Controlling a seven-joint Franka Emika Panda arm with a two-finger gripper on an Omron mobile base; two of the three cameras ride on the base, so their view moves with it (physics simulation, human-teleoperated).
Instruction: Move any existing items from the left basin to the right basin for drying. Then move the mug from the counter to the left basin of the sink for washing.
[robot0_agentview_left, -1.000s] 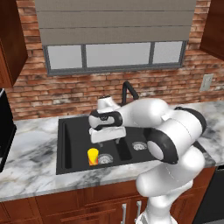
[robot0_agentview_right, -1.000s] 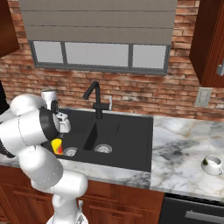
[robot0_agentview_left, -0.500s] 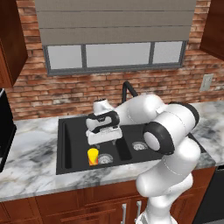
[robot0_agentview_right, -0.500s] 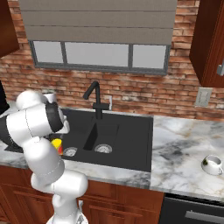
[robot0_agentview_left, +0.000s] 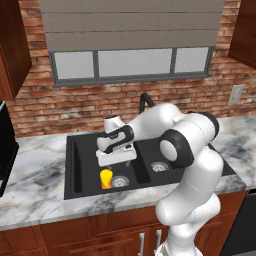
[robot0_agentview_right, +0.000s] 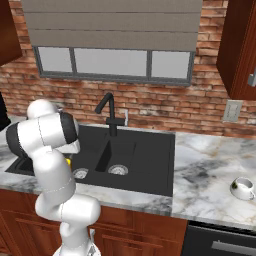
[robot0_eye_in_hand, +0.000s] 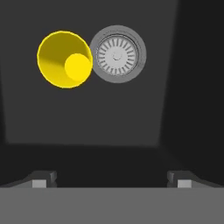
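A small yellow cup (robot0_agentview_left: 106, 178) with an orange-red lower part stands upright in the left basin (robot0_agentview_left: 86, 161) of the black sink, touching the silver drain (robot0_agentview_left: 120, 181). In the hand view I look straight down into the cup (robot0_eye_in_hand: 65, 59) beside the drain (robot0_eye_in_hand: 117, 54). My gripper (robot0_agentview_left: 116, 161) hangs open above the basin, just above and slightly right of the cup, with nothing between its fingertips (robot0_eye_in_hand: 43, 179). The right basin (robot0_agentview_left: 153, 153) holds only its drain (robot0_agentview_left: 159, 166). The white mug (robot0_agentview_right: 243, 187) sits on the marble counter (robot0_agentview_right: 200, 175) far to the right of the sink.
The black gooseneck faucet (robot0_agentview_right: 107, 107) rises behind the divider between the basins. My own arm hides much of the left basin in the right base view. A brick wall and window close off the back; a dark appliance (robot0_agentview_left: 6, 150) stands at the left counter edge.
The hand has shifted a little left and lower over the left basin, closer to the yellow cup. The jaws stayed open and the cup and mug have not moved.
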